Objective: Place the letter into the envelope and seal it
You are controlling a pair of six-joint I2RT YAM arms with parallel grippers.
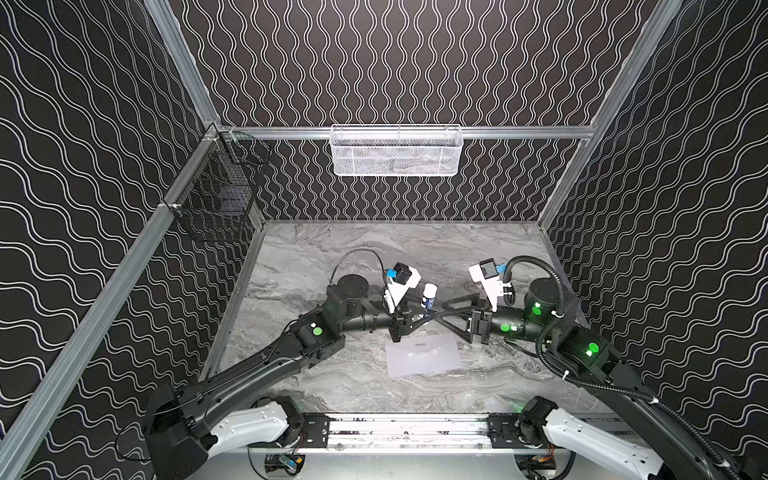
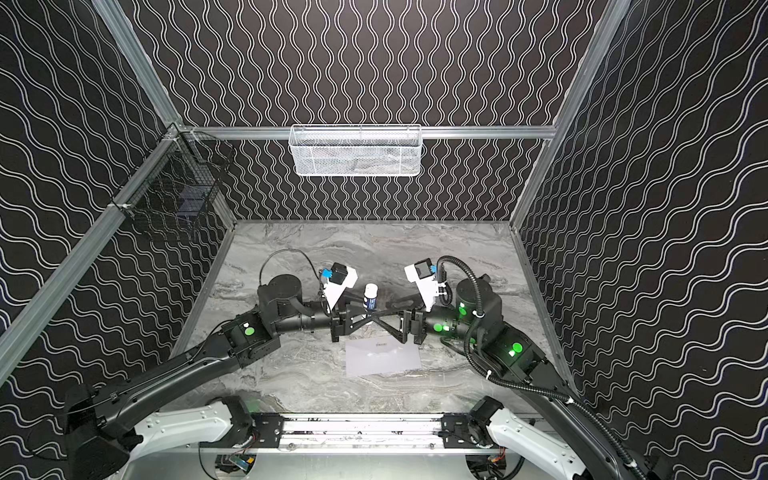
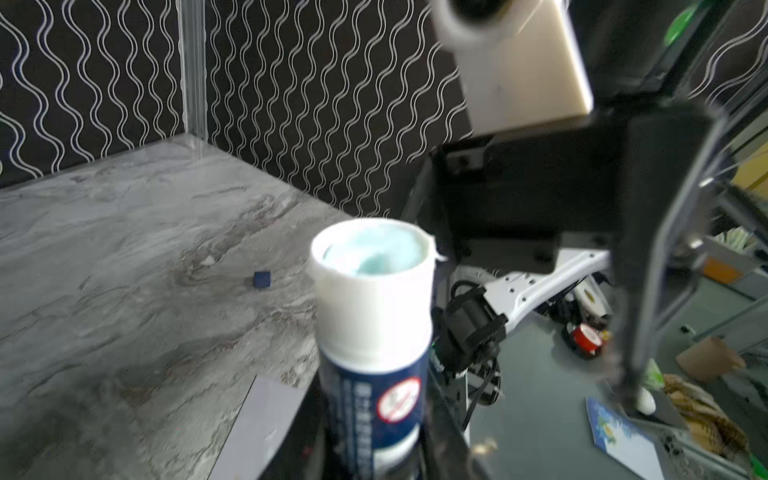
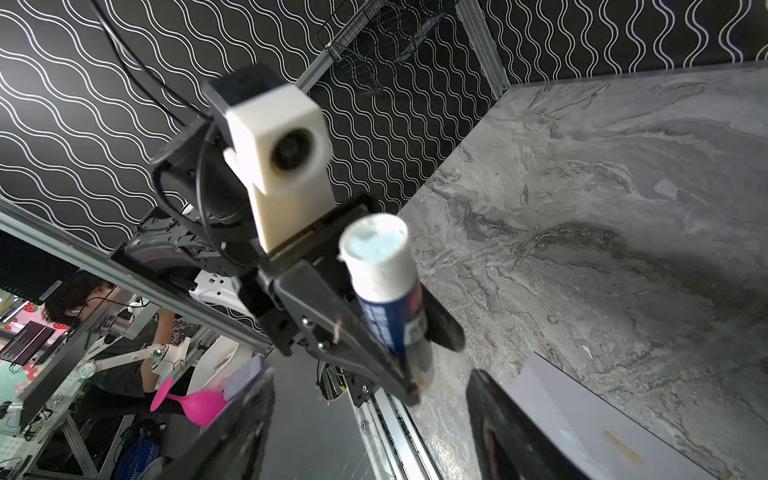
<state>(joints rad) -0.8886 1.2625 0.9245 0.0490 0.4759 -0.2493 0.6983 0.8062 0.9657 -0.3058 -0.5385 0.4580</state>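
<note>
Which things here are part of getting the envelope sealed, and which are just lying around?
Job: envelope on the table; uncapped glue stick, held in the left hand.
Just there: white mesh basket; black wire basket.

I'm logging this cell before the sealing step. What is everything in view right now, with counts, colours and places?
envelope: one, pale lavender-white, flat on the table toward the front
glue stick: one, blue body with white neck, uncapped, upright in the left gripper
small blue piece: one, dark blue, on the table; too small to identify
white mesh basket: one, white, hung on the back rail
black wire basket: one, black, hung on the left side rail
table: one, grey marble pattern
left gripper: one, black, shut on the glue stick
right gripper: one, black, fingers open, facing the left gripper, holding nothing
</note>
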